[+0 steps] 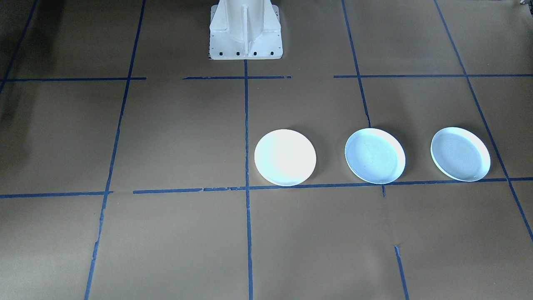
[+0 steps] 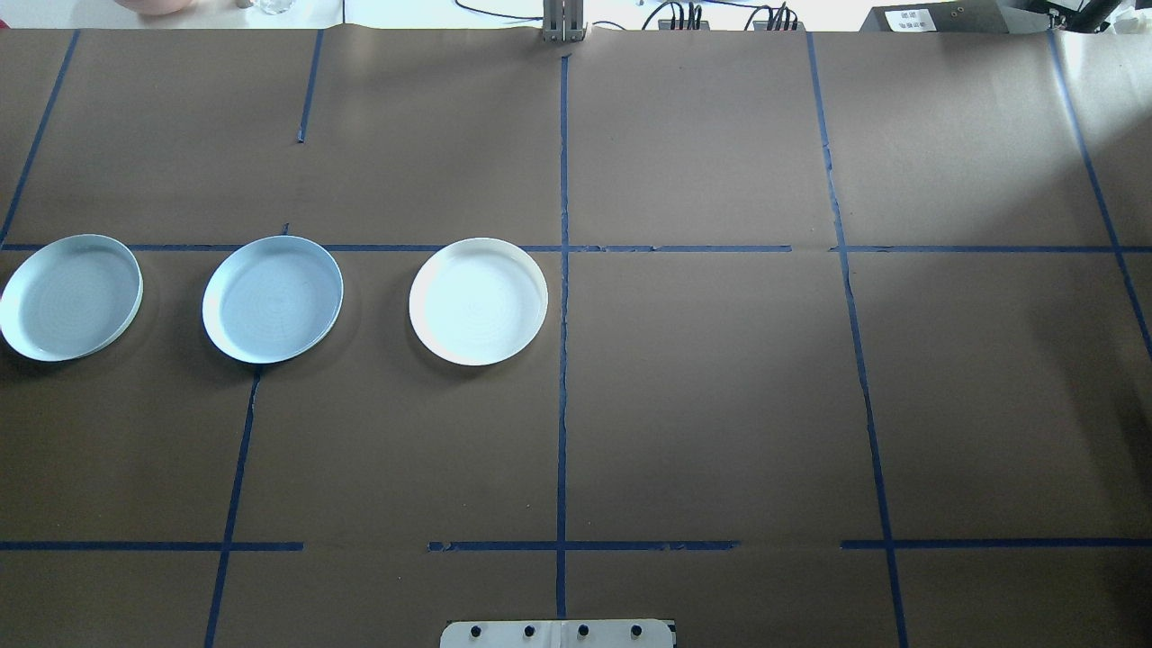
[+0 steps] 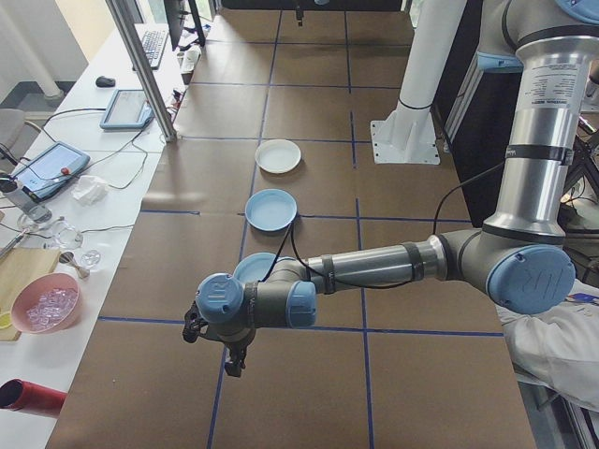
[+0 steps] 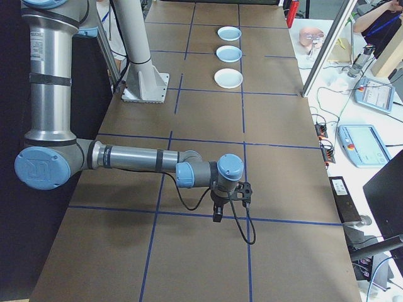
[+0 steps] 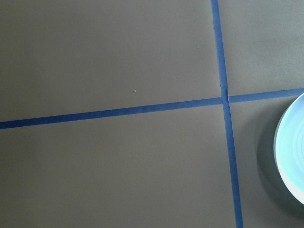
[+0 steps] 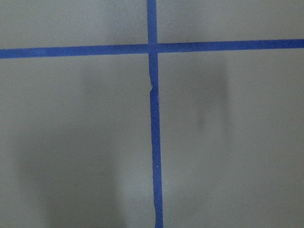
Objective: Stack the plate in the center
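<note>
**A:** Overhead exterior view: three plates sit in a row on the left half of the table (image 2: 702, 405), well apart from one another. The center plate (image 2: 273, 299), pale bluish with a raised rim, lies between the far-left plate (image 2: 70, 296) and the white plate (image 2: 478, 301) nearest the midline. Nothing is stacked yet.

**B:** And our arms?

**A:** Both hang off to the table's ends. The left gripper (image 3: 234, 360) shows only in the left side view, above the table just beyond the far-left plate; the right gripper (image 4: 217, 211) only in the right side view, well apart from every plate. We cannot tell how wide either pair of jaws stands, nor see anything held.

**B:** So how do we do this well?

**A:** We judge the left arm best placed. We should pinch an outer plate by its raised rim, lift it level, carry it over the center plate, and lower it concentric before letting go; a tilted release risks a slide.
</note>
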Controlling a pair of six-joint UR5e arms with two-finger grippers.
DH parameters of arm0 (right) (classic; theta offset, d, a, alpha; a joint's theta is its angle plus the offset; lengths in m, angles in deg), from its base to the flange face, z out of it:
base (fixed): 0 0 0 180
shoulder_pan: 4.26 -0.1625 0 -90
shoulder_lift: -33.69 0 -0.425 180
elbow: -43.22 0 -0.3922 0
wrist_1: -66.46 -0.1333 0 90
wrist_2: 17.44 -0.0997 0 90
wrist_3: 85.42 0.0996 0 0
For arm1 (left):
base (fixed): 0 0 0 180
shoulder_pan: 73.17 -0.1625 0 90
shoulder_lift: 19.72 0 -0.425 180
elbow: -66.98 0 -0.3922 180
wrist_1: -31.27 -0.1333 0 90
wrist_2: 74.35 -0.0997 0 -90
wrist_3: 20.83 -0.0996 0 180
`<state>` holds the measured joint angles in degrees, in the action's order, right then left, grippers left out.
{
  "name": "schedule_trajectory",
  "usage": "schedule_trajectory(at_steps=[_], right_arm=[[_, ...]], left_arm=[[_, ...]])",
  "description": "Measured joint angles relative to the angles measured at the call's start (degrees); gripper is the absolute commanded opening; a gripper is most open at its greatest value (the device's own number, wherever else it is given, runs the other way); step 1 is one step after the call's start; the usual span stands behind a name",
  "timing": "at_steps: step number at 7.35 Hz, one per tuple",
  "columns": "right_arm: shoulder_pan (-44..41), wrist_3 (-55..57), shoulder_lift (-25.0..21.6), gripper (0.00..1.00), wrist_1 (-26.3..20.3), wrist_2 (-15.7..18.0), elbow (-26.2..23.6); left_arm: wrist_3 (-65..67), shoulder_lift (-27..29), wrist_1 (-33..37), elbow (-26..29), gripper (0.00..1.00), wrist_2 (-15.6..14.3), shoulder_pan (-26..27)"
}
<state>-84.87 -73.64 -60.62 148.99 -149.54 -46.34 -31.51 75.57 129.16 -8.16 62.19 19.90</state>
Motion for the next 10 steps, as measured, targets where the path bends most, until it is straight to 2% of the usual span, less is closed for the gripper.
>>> schedule_trajectory(at_steps=[2,4,6,10], right_arm=[[-0.01,0.0,0.0,1.0,0.0,0.0,0.0],[0.01,0.0,0.0,1.0,0.0,0.0,-0.05],[-0.04,0.0,0.0,1.0,0.0,0.0,-0.02],[0.0,0.0,0.0,1.0,0.0,0.0,-0.04]], left_arm=[[0.09,0.67,0.48,-0.61,1.0,0.24,-0.16],[6.44,1.07,0.47,-2.55,1.0,3.16,-0.6],[15.37,1.42,1.07,-4.41,1.0,4.98,-4.56],[19.91,1.94,1.64,-3.98,1.0,5.15,-12.59]])
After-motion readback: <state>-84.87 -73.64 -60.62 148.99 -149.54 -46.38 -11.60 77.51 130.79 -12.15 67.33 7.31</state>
